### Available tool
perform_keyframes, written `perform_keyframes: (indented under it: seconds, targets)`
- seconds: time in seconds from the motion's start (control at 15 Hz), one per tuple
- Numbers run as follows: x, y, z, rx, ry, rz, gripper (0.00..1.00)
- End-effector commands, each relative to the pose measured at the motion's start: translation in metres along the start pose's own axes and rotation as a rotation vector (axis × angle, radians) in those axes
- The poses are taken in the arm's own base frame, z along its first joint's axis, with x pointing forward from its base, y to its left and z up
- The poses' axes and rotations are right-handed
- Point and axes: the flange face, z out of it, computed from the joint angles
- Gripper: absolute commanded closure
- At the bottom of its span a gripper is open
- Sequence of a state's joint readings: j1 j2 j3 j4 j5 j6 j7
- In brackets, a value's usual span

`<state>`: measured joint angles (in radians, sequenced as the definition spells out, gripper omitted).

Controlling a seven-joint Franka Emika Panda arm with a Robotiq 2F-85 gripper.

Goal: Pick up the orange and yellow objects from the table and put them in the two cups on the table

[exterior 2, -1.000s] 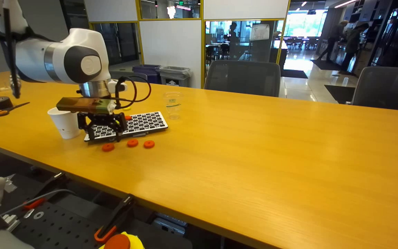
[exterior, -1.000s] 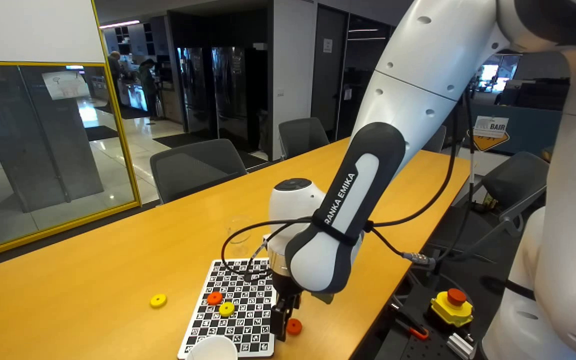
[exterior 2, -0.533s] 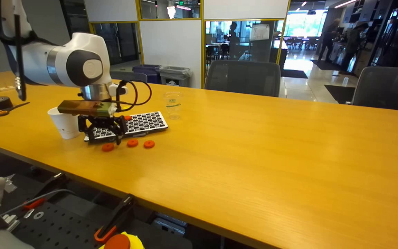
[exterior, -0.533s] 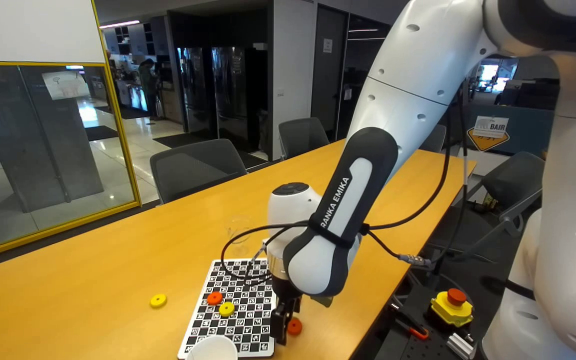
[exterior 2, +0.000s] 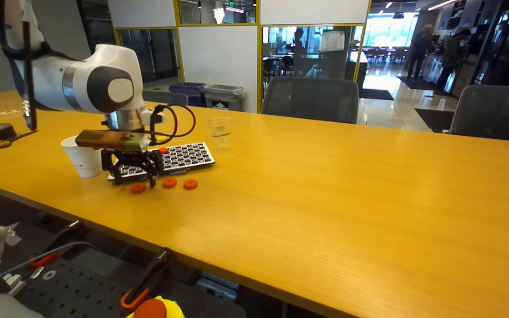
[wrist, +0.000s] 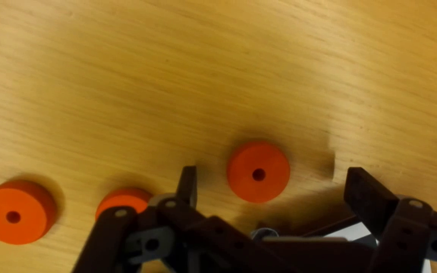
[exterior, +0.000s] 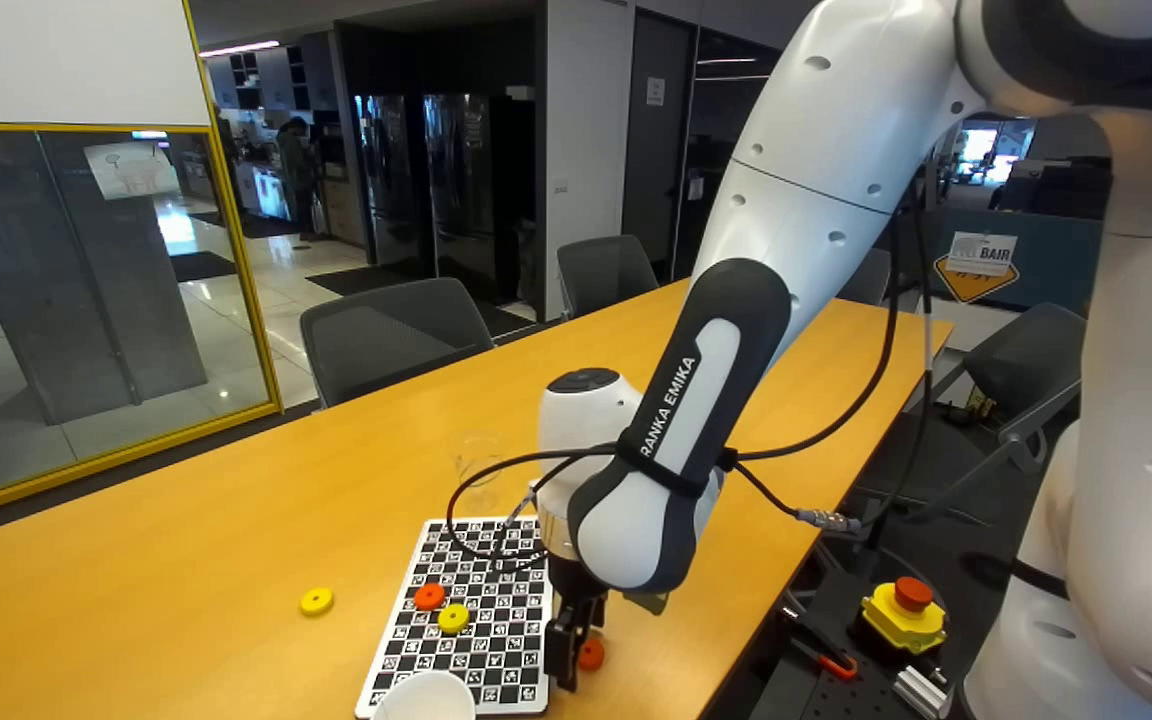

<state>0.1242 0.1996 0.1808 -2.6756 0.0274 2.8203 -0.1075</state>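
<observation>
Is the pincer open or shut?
Open: the wrist view shows the pincer with jaws apart, gaps showing either side of an orange disc.

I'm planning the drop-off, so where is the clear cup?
In an exterior view, the clear cup stands on the table left of centre, beside the right end of the checkered mat.

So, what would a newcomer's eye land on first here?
Probably the big white robot arm, arched over the long wooden table. In the wrist view, its open gripper frames a bright orange disc. A white cup and a clear cup stand near opposite ends of a checkered board.
</observation>
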Motion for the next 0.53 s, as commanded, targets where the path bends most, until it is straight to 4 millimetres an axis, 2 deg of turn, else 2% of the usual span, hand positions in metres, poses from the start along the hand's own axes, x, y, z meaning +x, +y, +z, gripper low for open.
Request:
perform_keyframes:
  seconds: [0.0,0.27,0.33,0.4,0.47]
  targets:
    - [0.0042,0.0029,0.0003,0.010,0.016,0.001,0.00]
    - [0.0040,0.0042,0.0017,0.010,0.014,0.003,0.00]
    - [0.0041,0.0042,0.0016,0.008,0.014,0.002,0.25]
    - [0.0043,0.0041,0.0018,0.006,0.015,0.001,0.27]
    - [0.0045,0.0040,0.0017,0.007,0.014,0.000,0.34]
